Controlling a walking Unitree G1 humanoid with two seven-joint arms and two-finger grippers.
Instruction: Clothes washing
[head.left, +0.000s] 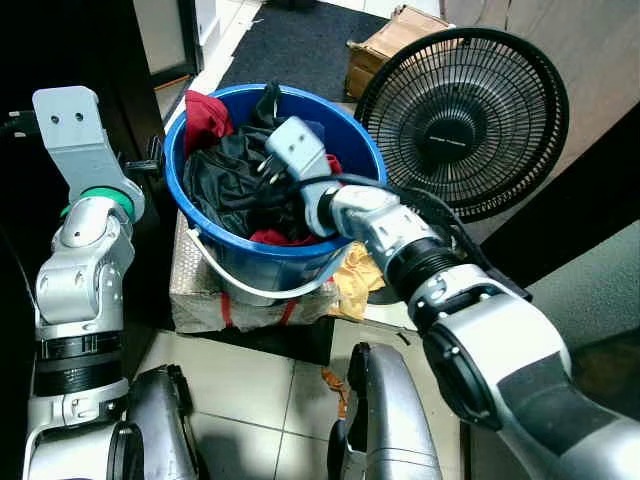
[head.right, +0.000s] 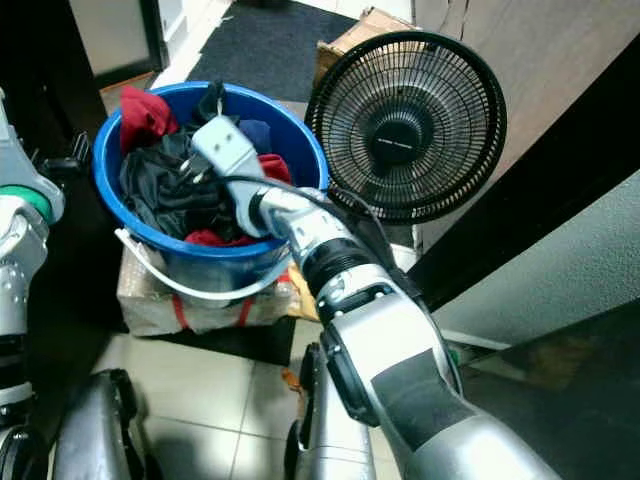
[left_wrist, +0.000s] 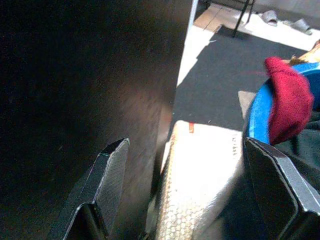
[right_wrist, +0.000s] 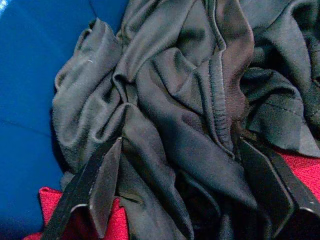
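A blue bucket holds a heap of clothes: a black garment on top, with a red cloth draped over the far rim. My right arm reaches into the bucket from the right. In the right wrist view my right gripper is open, its fingers pressed down on either side of folds of the black garment. My left gripper is open and holds nothing. It hangs outside the bucket's left side, next to the red cloth.
The bucket stands on a wrapped box on the tiled floor. A black fan stands close to its right, with a cardboard box behind. A yellow cloth lies beside the box. A dark cabinet is on the left.
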